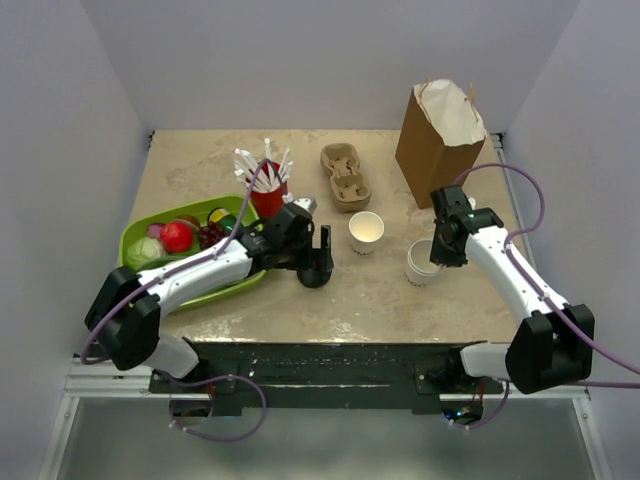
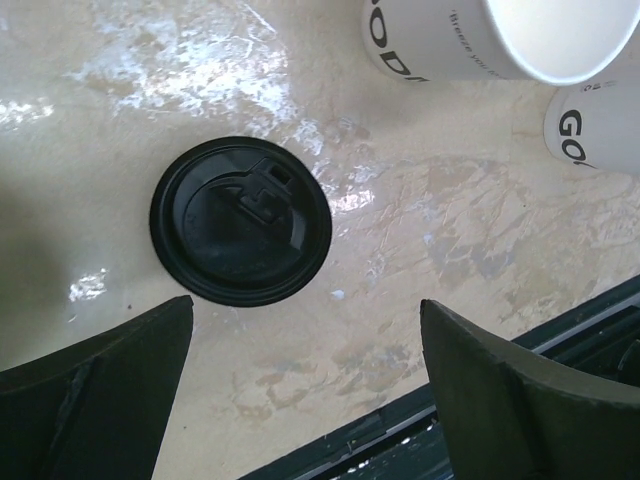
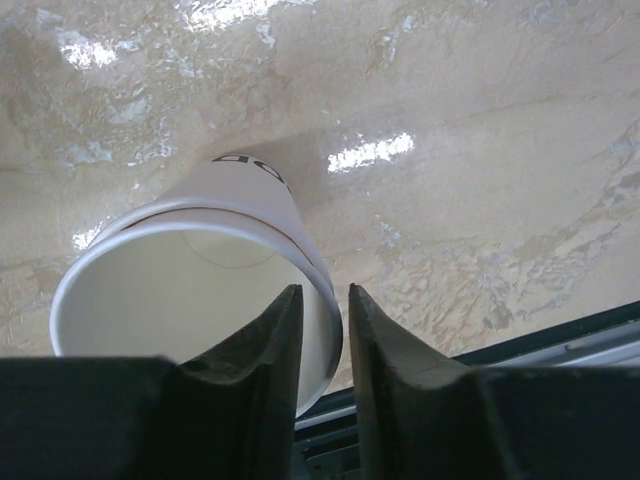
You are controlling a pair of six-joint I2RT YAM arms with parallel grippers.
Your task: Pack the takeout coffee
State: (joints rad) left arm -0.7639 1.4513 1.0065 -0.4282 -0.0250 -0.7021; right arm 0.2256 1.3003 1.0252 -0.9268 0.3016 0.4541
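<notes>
No cup on the surface (image 1: 200, 160) wears a lid just now, so the takeout coffee exists only in parts, as I read it. The right claw (image 3: 324, 290) sits on a small white paper cup (image 1: 421, 264) standing right of the middle of the surface. One finger is inside the mouth and one outside, with the rim wall in the narrow gap between; whether it pinches the wall or merely straddles it I cannot tell. A rim hold like that would steady the cup from above and leave most of the mouth free. The left claw (image 1: 318, 264) hangs wide open, gripping nothing, over a round black plastic sip lid (image 2: 240, 222) lying flat toward the near edge, seemingly lined up to take it. A second lidless white cup (image 1: 366, 232) stands between the two arms, apart from both. The tall brown paper bag (image 1: 437, 135) stands open-topped at the far right corner, and a brown moulded cup carrier (image 1: 345, 177) lies toward the far edge, likely for the finished drink
</notes>
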